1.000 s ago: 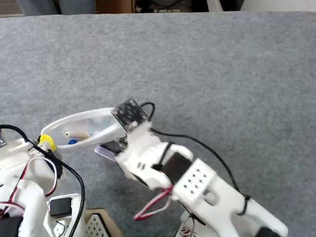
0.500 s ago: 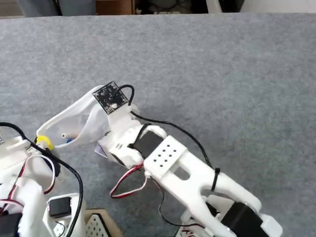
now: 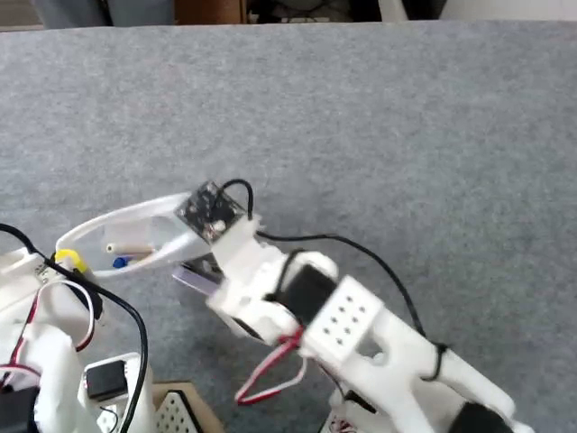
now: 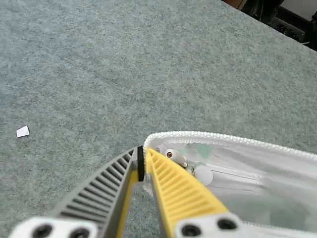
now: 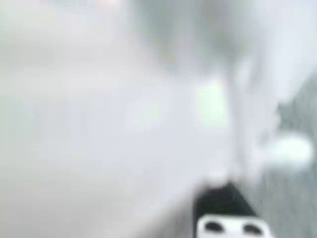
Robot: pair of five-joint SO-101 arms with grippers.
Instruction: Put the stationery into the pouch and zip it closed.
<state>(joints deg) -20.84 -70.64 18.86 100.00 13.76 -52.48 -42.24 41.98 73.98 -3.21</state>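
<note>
We judge the zipping step is in hand: the pens (image 4: 190,167) lie inside the open pouch (image 3: 135,236), our left claw (image 4: 141,161) is clenched on one end, and the right claw (image 3: 200,233) is at the other, its grip impossible to tell, so the zip needs drawing along the pouch next.

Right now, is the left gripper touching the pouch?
Touching. The left wrist view shows the left gripper with its jaws pinched shut on the zipper end of the pouch, no gap between them.
</note>
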